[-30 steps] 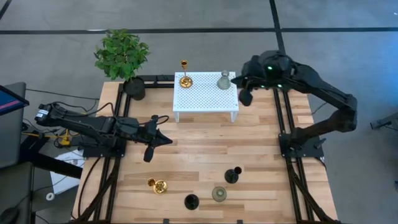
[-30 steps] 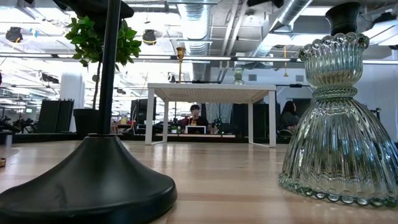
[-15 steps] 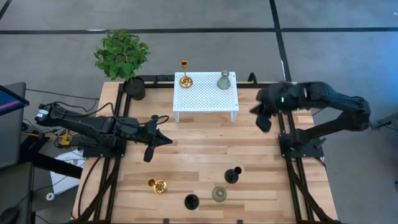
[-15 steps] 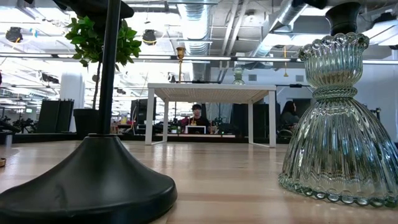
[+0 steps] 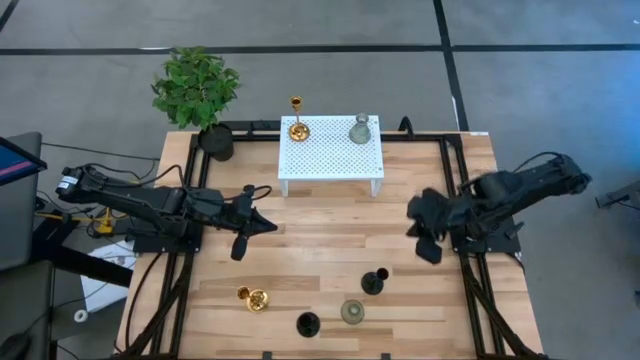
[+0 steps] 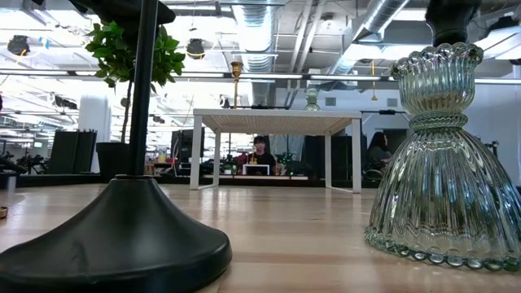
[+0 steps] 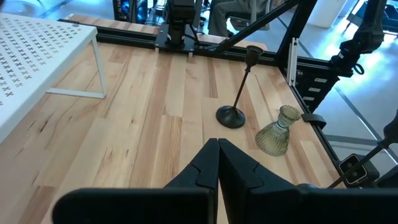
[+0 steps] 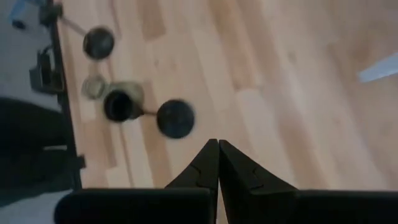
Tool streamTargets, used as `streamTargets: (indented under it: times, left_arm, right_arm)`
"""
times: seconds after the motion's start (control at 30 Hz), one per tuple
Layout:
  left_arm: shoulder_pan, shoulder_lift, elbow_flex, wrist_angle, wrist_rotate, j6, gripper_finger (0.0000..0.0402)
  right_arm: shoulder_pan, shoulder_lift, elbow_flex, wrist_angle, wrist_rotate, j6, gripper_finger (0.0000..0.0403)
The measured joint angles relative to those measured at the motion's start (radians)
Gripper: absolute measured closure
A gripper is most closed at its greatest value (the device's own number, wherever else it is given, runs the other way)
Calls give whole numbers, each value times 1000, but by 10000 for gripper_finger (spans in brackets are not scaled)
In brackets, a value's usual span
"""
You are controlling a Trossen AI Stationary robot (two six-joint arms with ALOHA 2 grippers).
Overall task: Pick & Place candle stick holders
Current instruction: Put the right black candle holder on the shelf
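A white perforated stand (image 5: 330, 155) bears a gold candle stick holder (image 5: 297, 128) and a grey-green one (image 5: 360, 130), both upright on their bases. Near the table's front edge stand a gold holder (image 5: 253, 297), two black ones (image 5: 308, 323) (image 5: 373, 282) and a grey-green one (image 5: 352, 312). My right gripper (image 5: 428, 248) hangs shut over the table's right side, slanting down, above and to the right of the nearer black holder (image 8: 176, 118). My left gripper (image 5: 268, 226) waits shut at the left, clear of everything, pointing toward the black holder (image 7: 231, 115) and the grey-green one (image 7: 277, 132).
A potted plant (image 5: 196, 90) stands at the far left corner. Black frame rails (image 5: 452, 190) run along both sides of the table. Bare wood (image 5: 330, 235) lies between the stand and the front row of holders. A person (image 6: 259, 150) sits in the room beyond.
My right gripper has swung from beside the stand's far right corner toward the table's near edge along the right side, sinking and tipping further downward. It has stayed shut. No holder has moved.
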Motion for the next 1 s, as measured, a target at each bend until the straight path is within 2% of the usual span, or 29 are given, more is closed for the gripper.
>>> streamTargets:
  times: [0.23, 0.5, 0.73, 0.87, 1.0]
  left_arm:
    - [0, 0, 0, 0, 0, 0, 397]
    - [0, 0, 0, 1, 0, 0, 396]
    - [0, 0, 0, 0, 0, 0, 395]
    - [0, 0, 0, 0, 0, 0, 397]
    - [0, 0, 0, 0, 0, 0, 394]
  right_arm:
    - [141, 25, -157, 110, -7, 139, 403]
    - [250, 50, -317, 320, 11, 265, 403]
    - [308, 103, -410, 453, -29, 267, 403]
    - [314, 168, -416, 524, -34, 259, 403]
    - [313, 249, -415, 685, -34, 193, 403]
